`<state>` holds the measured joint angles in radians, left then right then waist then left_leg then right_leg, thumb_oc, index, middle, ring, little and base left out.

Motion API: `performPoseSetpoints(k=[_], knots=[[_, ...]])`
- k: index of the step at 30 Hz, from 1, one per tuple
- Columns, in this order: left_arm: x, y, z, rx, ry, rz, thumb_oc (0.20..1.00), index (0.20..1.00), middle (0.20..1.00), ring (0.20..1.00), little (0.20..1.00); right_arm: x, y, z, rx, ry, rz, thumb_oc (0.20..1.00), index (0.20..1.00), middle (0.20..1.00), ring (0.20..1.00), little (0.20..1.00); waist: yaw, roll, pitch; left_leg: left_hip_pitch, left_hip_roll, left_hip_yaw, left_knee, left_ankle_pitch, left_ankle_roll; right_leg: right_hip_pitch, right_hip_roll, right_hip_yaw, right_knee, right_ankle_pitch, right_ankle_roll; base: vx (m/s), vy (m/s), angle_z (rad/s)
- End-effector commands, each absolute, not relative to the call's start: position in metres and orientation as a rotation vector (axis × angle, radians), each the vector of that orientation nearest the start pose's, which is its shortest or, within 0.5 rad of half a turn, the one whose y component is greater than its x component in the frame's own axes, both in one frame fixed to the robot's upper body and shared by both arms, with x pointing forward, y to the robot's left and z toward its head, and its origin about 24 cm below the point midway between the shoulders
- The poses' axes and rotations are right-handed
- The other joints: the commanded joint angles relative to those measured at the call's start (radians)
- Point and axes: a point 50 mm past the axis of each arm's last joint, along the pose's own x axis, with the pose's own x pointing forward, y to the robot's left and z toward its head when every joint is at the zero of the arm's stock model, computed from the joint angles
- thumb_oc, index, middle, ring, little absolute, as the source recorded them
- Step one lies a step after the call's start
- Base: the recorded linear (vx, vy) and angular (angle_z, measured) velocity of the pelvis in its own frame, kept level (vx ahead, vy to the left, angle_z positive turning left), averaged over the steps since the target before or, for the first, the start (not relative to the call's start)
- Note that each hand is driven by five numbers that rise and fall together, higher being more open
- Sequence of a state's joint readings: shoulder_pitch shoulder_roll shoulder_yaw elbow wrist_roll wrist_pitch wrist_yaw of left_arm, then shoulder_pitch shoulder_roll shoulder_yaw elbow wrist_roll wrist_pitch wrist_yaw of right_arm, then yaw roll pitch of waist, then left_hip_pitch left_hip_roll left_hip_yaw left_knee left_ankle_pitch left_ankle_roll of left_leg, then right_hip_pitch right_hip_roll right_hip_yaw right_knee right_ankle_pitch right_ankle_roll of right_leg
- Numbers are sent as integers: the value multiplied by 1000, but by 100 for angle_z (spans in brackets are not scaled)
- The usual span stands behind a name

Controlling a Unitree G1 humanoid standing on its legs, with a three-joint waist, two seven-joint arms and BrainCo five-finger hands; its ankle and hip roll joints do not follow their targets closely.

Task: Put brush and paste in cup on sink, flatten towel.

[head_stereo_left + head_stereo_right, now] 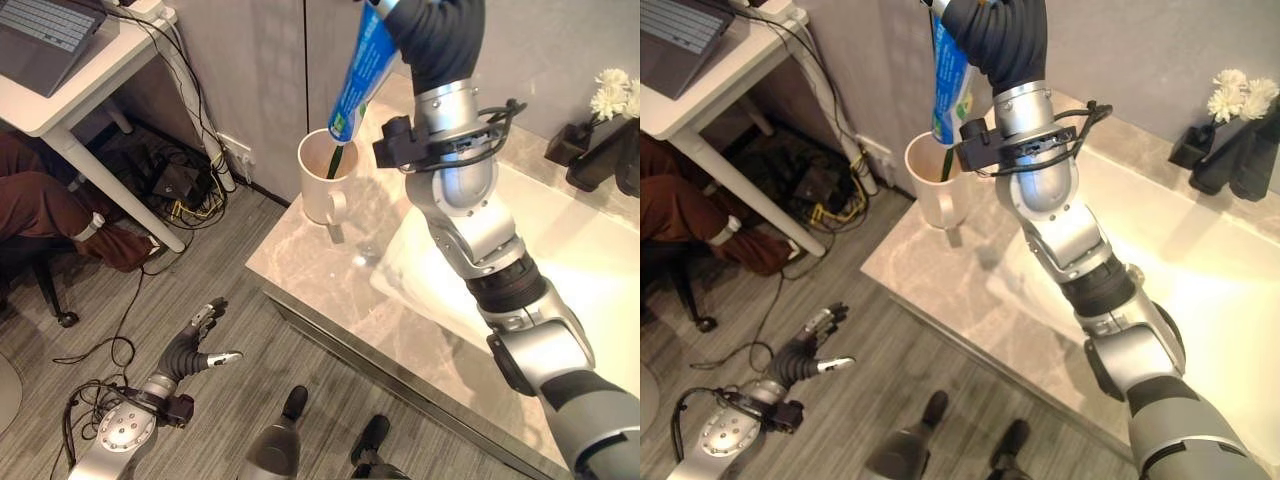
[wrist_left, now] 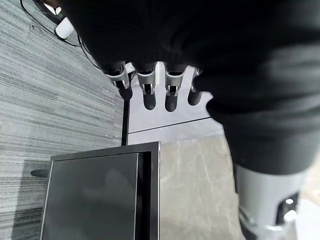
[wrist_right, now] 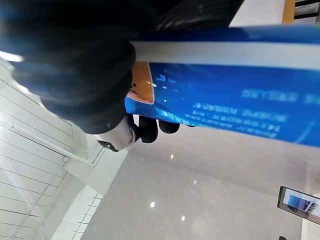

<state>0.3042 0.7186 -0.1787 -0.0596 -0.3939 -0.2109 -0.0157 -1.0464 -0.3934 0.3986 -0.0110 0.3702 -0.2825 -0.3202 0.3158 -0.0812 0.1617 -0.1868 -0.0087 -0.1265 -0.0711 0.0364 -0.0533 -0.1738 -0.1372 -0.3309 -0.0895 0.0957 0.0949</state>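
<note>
You had the right hand (image 1: 992, 35) curled round the blue paste tube (image 1: 362, 68), holding it nearly upright with its lower end at the mouth of the white cup (image 1: 322, 176), which stood near the outer corner of the marble counter (image 1: 330, 285) beside the sink basin (image 1: 590, 265). The green brush (image 1: 335, 160) already stood in the cup, leaning against the inside wall. The risk, as I judged it, was that the tube's cap could catch the rim or press on the brush if you let it down off-centre, and because the cup sat close to the counter's edge a sideways shove could tip it or push it toward the floor. If you had opened the fingers too high, the tube could have bounced out. Your left hand (image 1: 197, 344) hung low over the floor, well apart from the counter, fingers spread and relaxed, holding nothing, so it could not have steadied the cup. Several things were hard to read: the right hand was cut off at the top of the head views, the tube's cap was hidden at the rim, so you could not tell whether it was inside the cup, and I could not make out the towel with certainty.
</note>
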Motion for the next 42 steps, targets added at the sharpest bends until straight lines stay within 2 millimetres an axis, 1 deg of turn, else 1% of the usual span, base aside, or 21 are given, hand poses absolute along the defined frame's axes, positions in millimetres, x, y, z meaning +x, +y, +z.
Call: performPoseSetpoints(k=[1,26,32,42], knots=[[184,240,46,273,62,-210,1000,1000,1000,1000,1000,263,-58,367,85,-1303,445,200,200,200,200,200,12,-49,-15,4,-45,-2,-16,4,48,95,-62,59,2,7,72,-15,1,-3],[182,240,41,253,77,-188,1000,1000,1000,1000,1000,274,-54,350,95,-1211,461,200,200,200,200,200,6,-57,1,-3,-43,1,-16,5,50,85,-60,61,2,10,71,-1,0,0],[182,239,40,245,80,-183,1000,1000,1000,1000,1000,276,-52,342,134,-1178,473,200,200,200,200,200,1,-55,4,-2,-41,8,-16,5,50,85,-59,64,2,11,71,0,0,0],[181,237,37,240,86,-183,1000,1000,1000,1000,1000,280,-47,326,133,-1113,496,200,200,200,200,200,-4,-55,7,4,-41,10,-16,2,52,89,-60,66,2,15,72,0,0,0]])
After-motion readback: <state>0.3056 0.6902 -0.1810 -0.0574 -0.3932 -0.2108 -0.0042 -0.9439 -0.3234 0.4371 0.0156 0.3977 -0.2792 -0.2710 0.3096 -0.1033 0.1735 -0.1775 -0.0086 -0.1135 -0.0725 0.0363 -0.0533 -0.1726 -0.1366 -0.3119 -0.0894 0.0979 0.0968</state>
